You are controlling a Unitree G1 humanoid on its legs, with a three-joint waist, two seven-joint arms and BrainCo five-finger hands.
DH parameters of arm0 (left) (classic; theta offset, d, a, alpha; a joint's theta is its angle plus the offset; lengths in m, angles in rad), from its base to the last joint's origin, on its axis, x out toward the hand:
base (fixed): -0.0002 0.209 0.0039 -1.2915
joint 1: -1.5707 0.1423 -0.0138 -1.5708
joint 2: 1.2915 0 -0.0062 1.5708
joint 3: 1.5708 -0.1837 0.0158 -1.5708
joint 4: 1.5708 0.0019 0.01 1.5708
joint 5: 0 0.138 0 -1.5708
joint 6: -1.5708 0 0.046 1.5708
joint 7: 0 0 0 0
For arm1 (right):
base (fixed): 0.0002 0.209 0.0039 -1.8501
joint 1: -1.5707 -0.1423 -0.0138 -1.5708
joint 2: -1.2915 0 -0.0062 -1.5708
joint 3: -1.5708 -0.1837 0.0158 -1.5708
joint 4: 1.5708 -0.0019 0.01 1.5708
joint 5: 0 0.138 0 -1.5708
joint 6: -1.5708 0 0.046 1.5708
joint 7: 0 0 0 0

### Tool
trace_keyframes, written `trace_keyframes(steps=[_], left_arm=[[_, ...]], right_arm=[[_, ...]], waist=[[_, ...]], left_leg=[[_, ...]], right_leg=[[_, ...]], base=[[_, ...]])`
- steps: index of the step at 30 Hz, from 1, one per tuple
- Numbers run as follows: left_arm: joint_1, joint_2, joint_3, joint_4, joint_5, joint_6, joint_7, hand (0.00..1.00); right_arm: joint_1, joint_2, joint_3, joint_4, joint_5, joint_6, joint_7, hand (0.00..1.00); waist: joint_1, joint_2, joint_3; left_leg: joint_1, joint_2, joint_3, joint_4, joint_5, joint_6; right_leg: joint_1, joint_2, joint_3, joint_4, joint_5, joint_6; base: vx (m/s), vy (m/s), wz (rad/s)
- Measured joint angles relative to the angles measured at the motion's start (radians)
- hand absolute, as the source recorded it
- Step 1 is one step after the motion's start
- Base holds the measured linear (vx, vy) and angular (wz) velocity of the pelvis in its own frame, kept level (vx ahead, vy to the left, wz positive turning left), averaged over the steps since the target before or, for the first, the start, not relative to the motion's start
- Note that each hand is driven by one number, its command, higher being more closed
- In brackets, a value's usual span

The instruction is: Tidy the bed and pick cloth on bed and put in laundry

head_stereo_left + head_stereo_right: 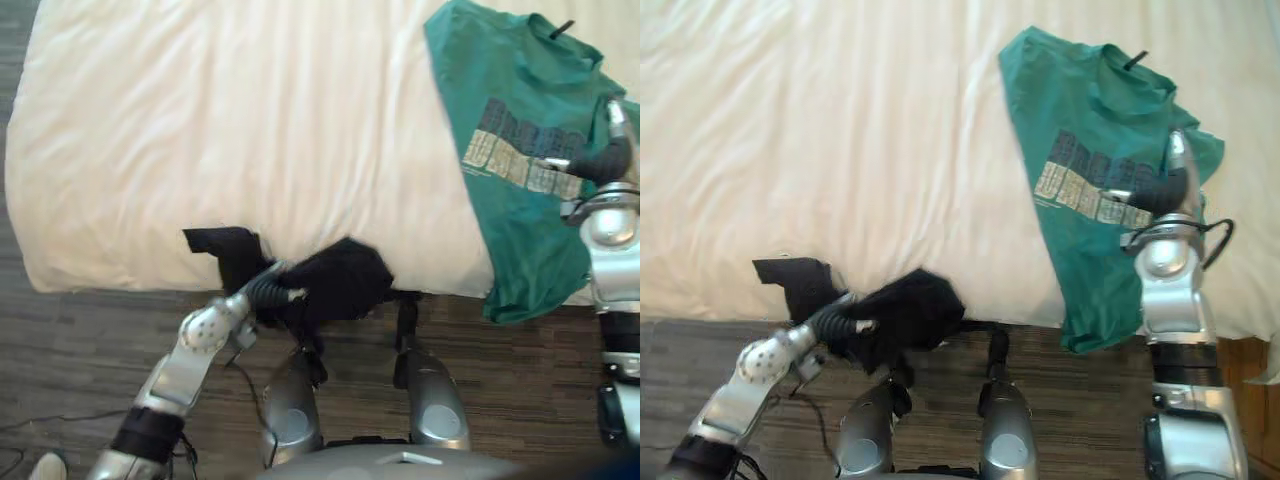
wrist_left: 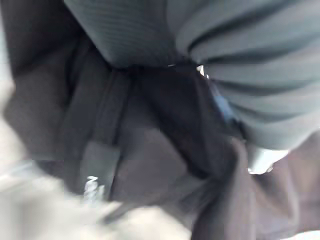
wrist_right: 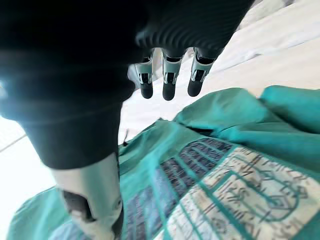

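Fingers (image 3: 169,82) of my right hand (image 1: 1160,190) hang straight above the shirt (image 1: 510,150) on the bed (image 1: 250,120). At its edge cloth (image 1: 345,280) partly hides my left hand (image 1: 272,288); it grips the cloth.

floor (image 1: 90,330): dark wood planks | shoe (image 1: 45,467): pale, perhaps a person's, on floor at lower left

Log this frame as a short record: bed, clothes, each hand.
bed: white cover, lightly creased
green T-shirt: spread on the bed's right side, lower part hanging over the near edge
black cloth: bunched at the bed's near edge
left hand: partly buried in the black cloth
right hand: over the green T-shirt, fingers straight
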Motion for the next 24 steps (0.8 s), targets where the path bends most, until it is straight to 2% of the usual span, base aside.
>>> trace_keyframes(steps=[1, 3, 5, 7, 10, 13, 15, 19, 20, 24], left_arm=[[0.018, -0.001, 0.018, 0.016, 0.008, 0.006, 0.001, 1.00], [0.066, -0.001, 0.083, 0.055, 0.030, 0.003, 0.013, 1.00], [0.076, -0.001, 0.115, 0.087, 0.039, -0.005, 0.031, 1.00], [0.070, 0.002, 0.167, 0.152, 0.048, -0.027, 0.052, 1.00], [0.048, 0.000, 0.181, 0.268, 0.087, -0.068, 0.085, 1.00], [0.043, -0.005, 0.179, 0.339, 0.113, -0.103, 0.117, 1.00], [0.029, -0.010, 0.171, 0.383, 0.115, -0.135, 0.141, 1.00], [-0.039, -0.014, 0.149, 0.448, 0.115, -0.166, 0.167, 1.00], [-0.056, -0.022, 0.149, 0.457, 0.115, -0.175, 0.179, 1.00], [-0.111, -0.081, 0.153, 0.488, 0.129, -0.232, 0.223, 1.00]], right_arm=[[0.000, -0.009, -0.009, 0.025, 0.003, 0.002, 0.000, 0.00], [-0.004, -0.032, -0.033, 0.113, 0.032, 0.003, 0.006, 0.00], [-0.019, -0.035, -0.033, 0.153, 0.043, -0.004, 0.014, 0.00], [-0.068, -0.035, -0.032, 0.209, 0.047, -0.030, 0.035, 0.00], [-0.124, -0.039, -0.021, 0.310, 0.080, -0.056, 0.090, 0.00], [-0.172, -0.040, 0.030, 0.375, 0.077, -0.063, 0.127, 0.00], [-0.211, -0.074, 0.066, 0.420, 0.071, -0.070, 0.141, 0.00], [-0.248, -0.105, 0.086, 0.462, 0.073, -0.065, 0.170, 0.00], [-0.255, -0.105, 0.085, 0.461, 0.077, -0.059, 0.172, 1.00], [-0.262, -0.099, 0.040, 0.419, 0.103, -0.050, 0.179, 1.00]], waist=[[0.007, -0.002, 0.001], [0.049, -0.017, 0.008], [0.061, -0.024, 0.007], [0.067, -0.038, 0.013], [0.077, -0.043, 0.016], [0.082, -0.043, 0.017], [0.084, -0.037, 0.020], [0.087, -0.033, 0.036], [0.088, -0.035, 0.037], [0.086, -0.038, 0.036]], left_leg=[[-0.005, 0.000, -0.007, 0.000, 0.003, 0.001], [-0.008, 0.000, -0.014, -0.003, 0.008, 0.002], [-0.018, -0.003, -0.018, -0.003, 0.009, 0.004], [-0.047, -0.008, -0.024, -0.007, 0.020, 0.007], [-0.076, -0.021, -0.034, -0.048, 0.057, 0.012], [-0.079, -0.027, -0.035, -0.073, 0.075, 0.013], [-0.102, -0.034, -0.042, -0.090, 0.091, 0.014], [-0.113, -0.043, -0.045, -0.132, 0.120, 0.014], [-0.119, -0.043, -0.044, -0.144, 0.125, 0.008], [-0.171, -0.036, -0.039, -0.148, 0.141, 0.005]], right_leg=[[0.000, 0.001, -0.006, -0.003, 0.003, -0.002], [-0.001, 0.002, -0.009, -0.005, 0.008, -0.009], [-0.003, 0.001, -0.014, -0.013, 0.014, -0.014], [-0.026, 0.000, -0.023, -0.029, 0.028, -0.023], [-0.063, -0.001, -0.032, -0.038, 0.045, -0.034], [-0.077, -0.001, -0.032, -0.043, 0.053, -0.033], [-0.098, -0.001, -0.036, -0.060, 0.069, -0.036], [-0.122, -0.003, -0.045, -0.061, 0.078, -0.035], [-0.135, -0.003, -0.051, -0.058, 0.078, -0.035], [-0.202, -0.004, -0.059, -0.027, 0.068, -0.049]], base=[[-0.05, 0.008, 0.16], [-0.06, 0.014, 0.08], [-0.08, 0.029, 0.06], [-0.10, 0.037, 0.06], [-0.08, 0.033, 0.09], [-0.01, 0.006, 0.01], [-0.01, 0.005, 0.02], [-0.03, 0.017, 0.06], [-0.04, 0.010, 0.03], [-0.05, 0.002, 0.01]])
